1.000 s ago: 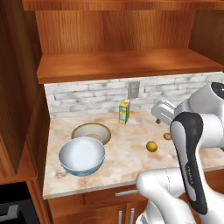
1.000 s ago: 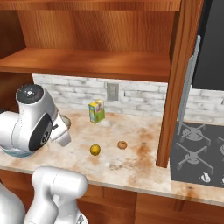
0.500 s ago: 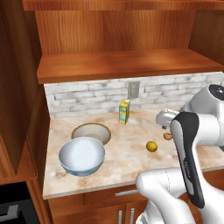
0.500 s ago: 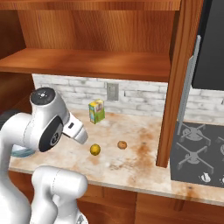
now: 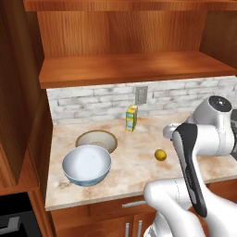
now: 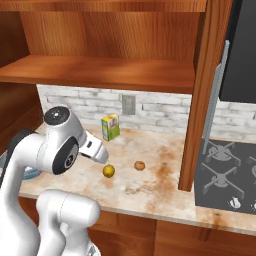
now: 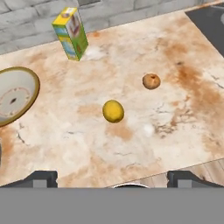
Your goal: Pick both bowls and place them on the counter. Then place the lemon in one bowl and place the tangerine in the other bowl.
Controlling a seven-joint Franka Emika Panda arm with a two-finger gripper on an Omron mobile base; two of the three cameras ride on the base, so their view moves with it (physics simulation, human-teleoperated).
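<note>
Resting on the beige marbled desk [image 5: 139, 152], both bowls sat side by side at its left end: the deeper white bowl with the blue outside [image 5: 86, 165] stood near the front edge, and the shallow tan-rimmed bowl [image 5: 96, 140] lay just behind it, their rims touching or nearly so. The lemon [image 5: 160, 155] lay bare on the stone to the right of the bowls, well apart from them, and the tangerine [image 6: 140, 165] lay near it, a little farther right. Neither fruit was in a bowl. An upright yellow-green carton [image 5: 132, 118] stood toward the grey brick backsplash [image 5: 92, 104], behind the fruit, below a wall outlet [image 5: 141, 95]. The gripper [image 7: 111, 177] hung above the front part of the desk with its jaws spread wide and nothing between them; in the hand view its two dark fingertips [image 7: 41, 178] stood far apart, with the lemon ahead of them and roughly midway. A wooden shelf [image 5: 129, 69] ran above the desk, and a dark stovetop [image 6: 227, 175] lay to the right past a wooden panel.
</note>
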